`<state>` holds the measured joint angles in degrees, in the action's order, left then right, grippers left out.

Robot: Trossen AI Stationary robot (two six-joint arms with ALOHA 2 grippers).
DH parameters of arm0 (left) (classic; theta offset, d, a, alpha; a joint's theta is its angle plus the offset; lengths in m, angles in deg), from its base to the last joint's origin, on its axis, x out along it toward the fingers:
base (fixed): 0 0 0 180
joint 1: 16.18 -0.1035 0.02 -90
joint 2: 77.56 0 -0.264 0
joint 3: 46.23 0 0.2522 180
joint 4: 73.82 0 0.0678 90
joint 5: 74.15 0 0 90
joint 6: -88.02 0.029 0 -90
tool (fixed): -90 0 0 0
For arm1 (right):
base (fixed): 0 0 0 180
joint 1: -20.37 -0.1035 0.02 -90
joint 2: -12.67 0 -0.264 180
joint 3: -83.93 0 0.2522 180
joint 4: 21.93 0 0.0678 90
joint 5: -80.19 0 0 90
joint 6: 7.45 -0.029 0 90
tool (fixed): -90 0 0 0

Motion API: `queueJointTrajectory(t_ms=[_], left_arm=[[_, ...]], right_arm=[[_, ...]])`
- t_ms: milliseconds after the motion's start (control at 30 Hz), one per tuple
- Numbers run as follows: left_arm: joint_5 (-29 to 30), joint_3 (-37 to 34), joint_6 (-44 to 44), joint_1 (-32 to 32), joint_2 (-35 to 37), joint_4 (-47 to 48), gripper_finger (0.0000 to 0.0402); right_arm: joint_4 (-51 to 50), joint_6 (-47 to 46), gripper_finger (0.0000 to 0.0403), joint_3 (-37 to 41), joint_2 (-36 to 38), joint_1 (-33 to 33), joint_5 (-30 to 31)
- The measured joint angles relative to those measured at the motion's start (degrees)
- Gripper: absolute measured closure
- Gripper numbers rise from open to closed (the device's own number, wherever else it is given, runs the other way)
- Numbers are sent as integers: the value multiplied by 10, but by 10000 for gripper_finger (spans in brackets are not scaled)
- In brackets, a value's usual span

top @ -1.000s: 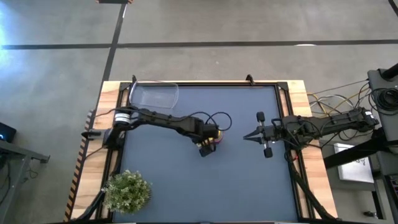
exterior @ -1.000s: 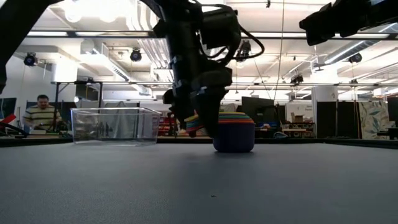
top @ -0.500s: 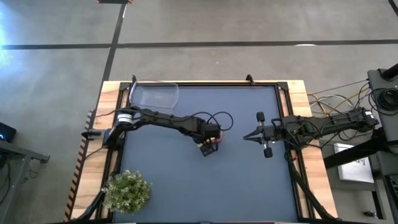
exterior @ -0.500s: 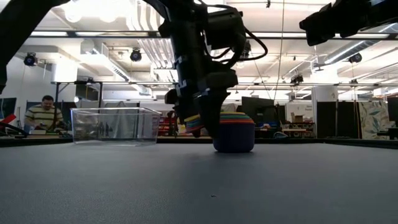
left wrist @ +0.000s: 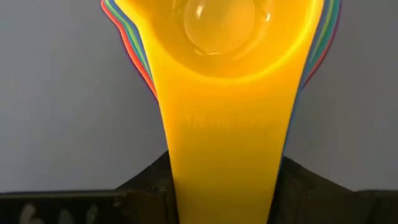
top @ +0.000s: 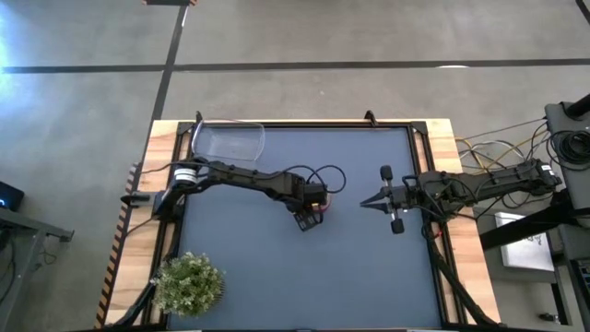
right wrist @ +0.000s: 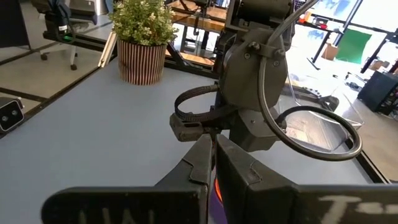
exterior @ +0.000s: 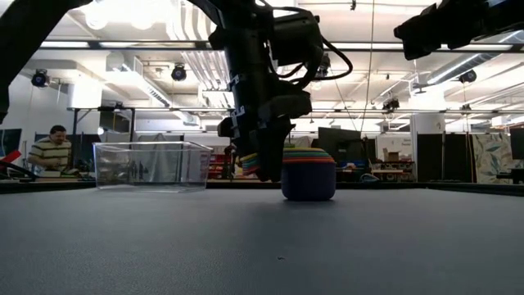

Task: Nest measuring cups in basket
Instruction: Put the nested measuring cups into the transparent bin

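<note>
The measuring cups (exterior: 309, 174) stand nested in one stack in the middle of the table, purple at the bottom and yellow on top (left wrist: 217, 25). Their bowls rest on the table. Their striped handles (exterior: 250, 161) stick out level to one side. My left gripper (top: 309, 214) reaches down from above and is closing on those handles. The clear basket (top: 229, 140) sits at the far left corner. My right gripper (top: 367, 201) hangs shut above the table's right half, holding nothing. My left gripper is about to pinch the stacked handles by their two long edges (left wrist: 174, 186), one dark finger (left wrist: 143, 186) on each side. The fingers come steeply from above and lie across the handles. The handles stay level and the stack's bottom rests on the table.
A small green plant (top: 189, 283) in a striped pot stands at the near left corner. Bare grey mat lies between the stack and the basket (exterior: 151, 165). A person (exterior: 51, 152) sits in the room beyond the table.
My left gripper has stayed in place and drawn its fingers closer around the cups' handles. The stack has stayed on the table.
</note>
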<state>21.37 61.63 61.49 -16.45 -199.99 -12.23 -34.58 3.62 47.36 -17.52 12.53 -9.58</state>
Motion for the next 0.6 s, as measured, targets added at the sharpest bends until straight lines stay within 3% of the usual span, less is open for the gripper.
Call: queueJointTrajectory(t_ms=[600], left_arm=[[36, -1, 51, -1, 15, 7, 272]], right_arm=[[-6, 8, 392, 0, 0, 0, 59]])
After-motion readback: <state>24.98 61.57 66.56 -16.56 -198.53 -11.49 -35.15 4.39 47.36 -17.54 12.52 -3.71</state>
